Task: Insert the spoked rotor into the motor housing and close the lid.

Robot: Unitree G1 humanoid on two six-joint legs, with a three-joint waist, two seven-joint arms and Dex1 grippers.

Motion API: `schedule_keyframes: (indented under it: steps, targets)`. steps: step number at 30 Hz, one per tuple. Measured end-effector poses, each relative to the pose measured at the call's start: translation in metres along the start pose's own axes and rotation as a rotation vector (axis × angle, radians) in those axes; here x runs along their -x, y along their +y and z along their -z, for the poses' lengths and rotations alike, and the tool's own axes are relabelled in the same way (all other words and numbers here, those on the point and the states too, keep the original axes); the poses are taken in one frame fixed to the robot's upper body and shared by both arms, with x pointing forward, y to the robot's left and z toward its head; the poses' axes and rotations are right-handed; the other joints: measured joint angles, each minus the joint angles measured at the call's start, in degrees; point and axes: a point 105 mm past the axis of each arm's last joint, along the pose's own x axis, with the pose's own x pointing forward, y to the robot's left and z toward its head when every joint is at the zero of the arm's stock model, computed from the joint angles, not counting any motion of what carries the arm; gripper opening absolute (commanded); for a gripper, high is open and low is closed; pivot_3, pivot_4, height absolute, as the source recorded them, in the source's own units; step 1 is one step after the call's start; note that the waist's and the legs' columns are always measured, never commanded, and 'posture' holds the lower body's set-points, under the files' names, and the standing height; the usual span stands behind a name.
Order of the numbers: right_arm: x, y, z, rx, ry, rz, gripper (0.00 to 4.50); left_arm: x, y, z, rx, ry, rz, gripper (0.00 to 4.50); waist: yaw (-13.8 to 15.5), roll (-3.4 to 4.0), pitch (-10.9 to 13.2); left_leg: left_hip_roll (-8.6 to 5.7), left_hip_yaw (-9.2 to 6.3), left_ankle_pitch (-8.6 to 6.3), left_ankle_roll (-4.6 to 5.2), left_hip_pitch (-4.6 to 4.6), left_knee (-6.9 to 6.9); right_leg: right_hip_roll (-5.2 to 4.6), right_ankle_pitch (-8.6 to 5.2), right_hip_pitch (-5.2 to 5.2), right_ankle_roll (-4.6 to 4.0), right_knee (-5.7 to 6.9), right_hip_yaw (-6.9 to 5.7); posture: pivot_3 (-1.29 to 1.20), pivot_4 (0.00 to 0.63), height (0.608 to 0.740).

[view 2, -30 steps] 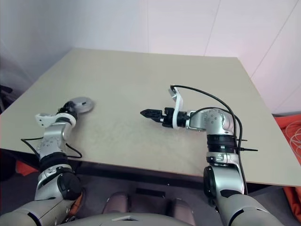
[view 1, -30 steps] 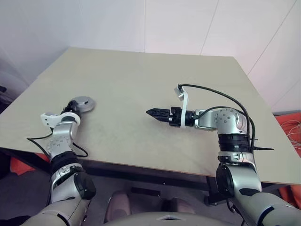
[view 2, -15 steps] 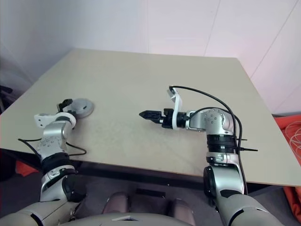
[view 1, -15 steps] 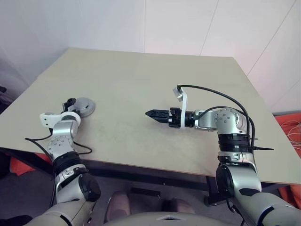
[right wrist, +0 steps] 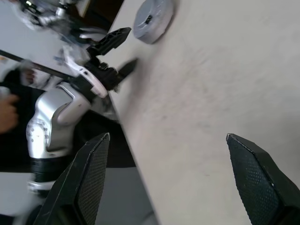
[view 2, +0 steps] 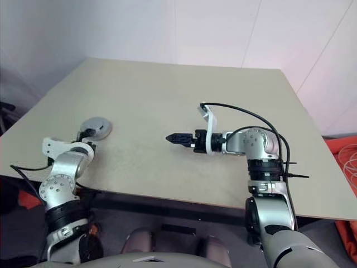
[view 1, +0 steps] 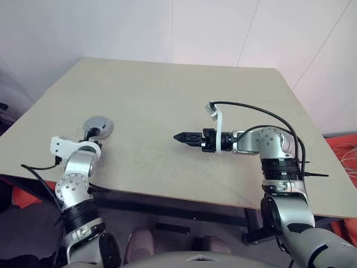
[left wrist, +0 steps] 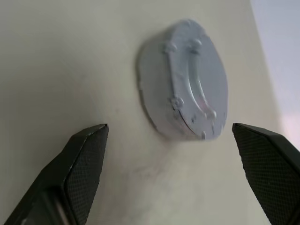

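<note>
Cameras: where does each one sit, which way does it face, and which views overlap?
Left and right eye views: on the head, looking forward and down over the table; both arms show, the closed grey motor by the left gripper.
Left wrist view: along its own open fingers, at the motor lying free on the table.
Right wrist view: along its open fingers, across the table to the motor and the left gripper.
All four views share the motor.

Lid [left wrist: 185, 82] looks like matt grey cast metal; table [view 1: 167, 100] smooth, matt beige.
</note>
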Motion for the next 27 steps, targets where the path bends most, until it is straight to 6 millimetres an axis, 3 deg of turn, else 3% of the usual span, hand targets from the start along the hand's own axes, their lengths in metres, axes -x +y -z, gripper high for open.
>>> schedule_keyframes:
  steps: [1, 3, 6, 9, 17, 22, 27]
  targets:
    - [0.004, -0.004, -0.001, 0.064, -0.015, 0.026, 4.5, 0.001, -0.015, -0.003, -0.256, -0.019, 0.104, 4.49, 0.3, 0.0, 0.0, 0.0, -0.03, 0.0, 0.0, -0.02, -0.01, -0.02, -0.01, 0.0, 0.02, -0.02, -0.02, 0.0, 0.0, 0.74]
    - [0.012, -0.012, -0.004, 0.152, -0.054, 0.064, 4.5, 0.006, -0.04, -0.003, -0.529, -0.053, 0.282, 4.49, 0.5, 0.16, -0.1, -0.02, 0.0, -0.04, 0.07, -0.01, -0.07, -0.11, -0.01, 0.09, 0.04, -0.31, 0.05, 0.0, 0.0, 0.74]
    - [0.017, -0.022, -0.009, 0.304, -0.136, 0.102, 4.5, 0.014, -0.066, 0.02, -0.771, -0.054, 0.514, 4.49, 0.2, 0.28, -0.1, -0.13, 0.13, -0.18, 0.3, -0.07, 0.01, -0.24, 0.1, 0.11, 0.2, -0.5, 0.19, 0.0, 0.0, 0.74]
    - [0.028, -0.032, -0.01, 0.443, -0.188, 0.144, 4.5, 0.021, -0.07, 0.038, -0.931, -0.042, 0.679, 4.49, -0.3, 0.28, -0.1, -0.09, 0.15, -0.2, 0.35, -0.1, 0.01, -0.18, 0.12, 0.05, 0.14, -0.45, 0.2, 0.0, 0.0, 0.74]
    - [0.049, -0.059, 0.004, 0.603, -0.199, 0.188, 4.5, 0.033, -0.067, 0.047, -1.064, -0.08, 0.933, 4.49, -1.8, 0.33, -0.1, -0.05, 0.2, -0.21, 0.37, -0.01, 0.05, -0.1, 0.15, 0.06, -0.19, -0.33, 0.19, 0.0, 0.0, 0.74]
    - [0.059, -0.073, 0.014, 0.611, -0.195, 0.21, 4.5, 0.027, -0.054, 0.031, -1.051, -0.108, 0.903, 4.49, -1.9, 0.34, -0.1, -0.04, 0.23, -0.22, 0.38, 0.08, 0.06, -0.08, 0.28, 0.1, -0.42, -0.31, 0.19, 0.0, 0.0, 0.74]
    - [0.055, -0.073, 0.015, 0.608, -0.214, 0.202, 4.5, 0.027, -0.048, 0.031, -1.047, -0.1, 0.907, 4.49, -1.9, 0.35, -0.1, -0.01, 0.24, -0.23, 0.4, 0.08, 0.07, -0.09, 0.34, 0.1, -0.52, -0.31, 0.19, 0.0, 0.0, 0.74]
